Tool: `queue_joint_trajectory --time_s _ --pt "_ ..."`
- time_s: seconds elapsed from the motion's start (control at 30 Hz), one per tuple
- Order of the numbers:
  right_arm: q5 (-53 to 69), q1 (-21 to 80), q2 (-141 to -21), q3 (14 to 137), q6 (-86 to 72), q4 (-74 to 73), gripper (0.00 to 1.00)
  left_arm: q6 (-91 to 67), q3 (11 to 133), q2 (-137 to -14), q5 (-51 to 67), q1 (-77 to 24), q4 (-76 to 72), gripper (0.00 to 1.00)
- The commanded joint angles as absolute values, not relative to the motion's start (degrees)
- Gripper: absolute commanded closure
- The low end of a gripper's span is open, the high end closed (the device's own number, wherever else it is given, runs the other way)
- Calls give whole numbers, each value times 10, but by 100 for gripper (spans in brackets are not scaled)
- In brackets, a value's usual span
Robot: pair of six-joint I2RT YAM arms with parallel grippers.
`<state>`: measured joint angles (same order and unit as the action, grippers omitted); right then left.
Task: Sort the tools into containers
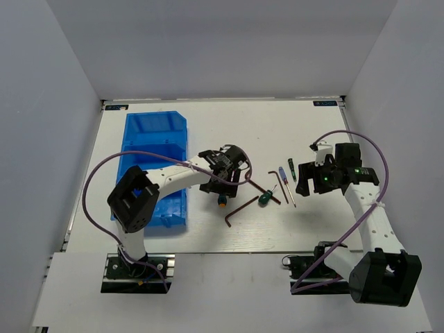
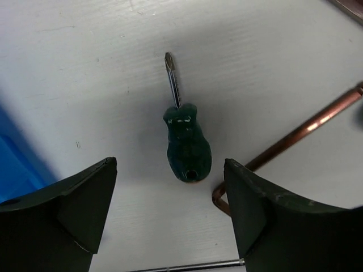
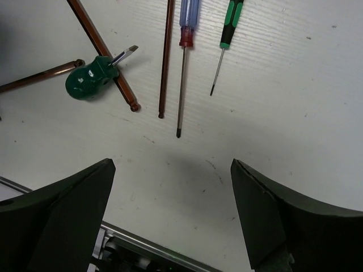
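Left pincer (image 2: 170,170): released, jaws spread wide just above the table, a stubby green-handled screwdriver (image 2: 187,144) lying between the fingers (image 2: 85,209), with neither finger touching it
Green-handled screwdriver: flat on the white table (image 1: 277,132), cross-point tip aimed away from the wrist, just right of the blue bin (image 1: 154,166) and outside it
Bent hex key (image 2: 306,130): coppery brown, its elbow just beside the screwdriver's butt, near the right-hand finger
Right pincer (image 3: 173,167): released, jaws wide, only bare table between them, nothing held
Ahead of the right pincer: a second stubby green screwdriver (image 3: 91,79), flat-bladed, crossing a slanting hex key (image 3: 102,51); beside them, in a row, a long hex key (image 3: 165,56), a blue-handled screwdriver (image 3: 187,17) and a thin green-and-black screwdriver (image 3: 229,22)
Blue bin: translucent, divided into compartments, at the table's left side; every tool in view lies on the table outside it
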<state>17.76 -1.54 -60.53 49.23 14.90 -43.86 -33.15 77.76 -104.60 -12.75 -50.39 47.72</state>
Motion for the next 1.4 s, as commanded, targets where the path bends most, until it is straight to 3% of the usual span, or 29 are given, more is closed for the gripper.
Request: queue_joint_trajectory --time_s 0.0,0.2,0.27,0.33,0.37,0.4,0.47,0.5,0.53,0.6,0.63,0.67,0.7,0.9,0.93,0.97,1.0,1.13,1.17,1.2,1.23,1.33,1.37 --pt "190 -18 -597 482 129 -431 11 -381 780 -1071 -164 -506 465 14" --pt "194 -17 -596 481 120 -428 11 -404 780 -1115 -133 -512 432 19" --pt "192 -17 -593 478 122 -429 11 -404 780 -1123 -133 -512 432 35" --pt "194 -18 -590 477 134 -428 23 -410 775 -1111 -139 -512 426 58" --pt "196 -17 -591 476 138 -428 34 -410 775 -1103 -144 -512 426 76" --pt "200 -18 -589 475 141 -430 74 -410 784 -1096 -149 -512 437 84" --pt "222 -14 -592 476 149 -428 98 -404 796 -1074 -169 -505 453 99" --pt "230 -15 -595 480 151 -430 100 -398 802 -1064 -174 -498 453 100" --pt "242 -13 -605 483 162 -434 98 -392 802 -1053 -191 -484 453 100" --pt "302 -12 -617 485 175 -436 76 -368 820 -1036 -205 -462 447 100" --pt "321 -12 -629 486 195 -445 41 -359 832 -1031 -205 -434 447 100" --pt "373 -11 -637 485 202 -446 18 -340 847 -1031 -205 -417 447 100" --pt "385 -8 -642 483 202 -444 10 -332 883 -1043 -205 -399 453 100" --pt "397 18 -700 531 215 -448 10 -325 1058 -1129 -198 -253 475 100" --pt "394 25 -707 535 214 -446 20 -334 1086 -1149 -198 -238 484 100" --pt "393 27 -714 548 209 -440 74 -334 1113 -1187 -198 -211 504 100" --pt "385 30 -716 549 206 -439 100 -340 1160 -1204 -198 -200 510 100" --pt "366 45 -722 550 191 -427 100 -322 1247 -1273 -187 -159 533 100" --pt "356 47 -723 550 192 -423 87 -315 1260 -1285 -187 -152 541 100" --pt "352 49 -723 551 191 -423 61 -315 1269 -1293 -193 -140 548 100" --pt "343 55 -727 556 189 -424 47 -309 1269 -1293 -193 -135 548 100" --pt "309 72 -739 562 179 -419 27 -295 1247 -1293 -193 -121 534 93" --pt "297 85 -745 561 177 -414 27 -287 1241 -1288 -187 -116 526 73"
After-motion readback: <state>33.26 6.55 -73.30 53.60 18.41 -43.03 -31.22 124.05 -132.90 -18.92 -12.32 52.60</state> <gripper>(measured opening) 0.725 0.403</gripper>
